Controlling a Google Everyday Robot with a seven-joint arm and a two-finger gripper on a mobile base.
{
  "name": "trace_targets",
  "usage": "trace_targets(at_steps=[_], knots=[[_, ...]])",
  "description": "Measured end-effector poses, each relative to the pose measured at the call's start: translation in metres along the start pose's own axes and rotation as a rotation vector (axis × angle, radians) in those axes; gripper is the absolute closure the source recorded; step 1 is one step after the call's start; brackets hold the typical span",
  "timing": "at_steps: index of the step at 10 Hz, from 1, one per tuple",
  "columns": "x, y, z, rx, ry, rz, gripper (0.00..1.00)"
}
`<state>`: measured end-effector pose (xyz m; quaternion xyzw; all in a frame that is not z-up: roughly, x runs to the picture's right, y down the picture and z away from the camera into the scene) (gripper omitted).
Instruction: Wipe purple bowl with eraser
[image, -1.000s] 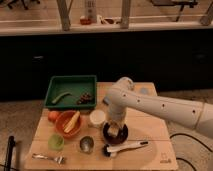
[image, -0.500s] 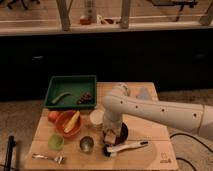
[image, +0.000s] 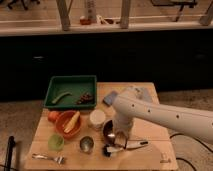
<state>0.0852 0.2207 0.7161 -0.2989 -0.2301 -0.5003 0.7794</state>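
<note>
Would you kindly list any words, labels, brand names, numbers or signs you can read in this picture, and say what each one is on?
No text can be read.
A small dark mark at the near right corner of the wooden table is too blurred to read.
The white arm shows no legible lettering; its gripper is over the purple bowl.
The green tray, orange bowl and steel cup bear no visible labels.

**Purple bowl under the gripper**

The round, glossy dark purple bowl (image: 111, 131) stands upright on the wooden table, directly below the gripper (image: 121, 134), which is above its right part. The small rectangular eraser cannot be made out.
</note>
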Motion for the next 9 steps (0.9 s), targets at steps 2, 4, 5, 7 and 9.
trace_targets(at_steps=[2,4,5,7,9], knots=[[0.017,-0.003,-0.002,-0.002,0.017,0.026,1.00],[0.040,-0.015,0.001,-0.006,0.029,0.042,1.00],[0.044,-0.023,0.002,-0.005,0.028,0.037,1.00],[0.036,-0.044,0.005,-0.002,0.019,-0.001,1.00],[0.021,-0.056,0.007,0.003,0.001,-0.051,1.00]])
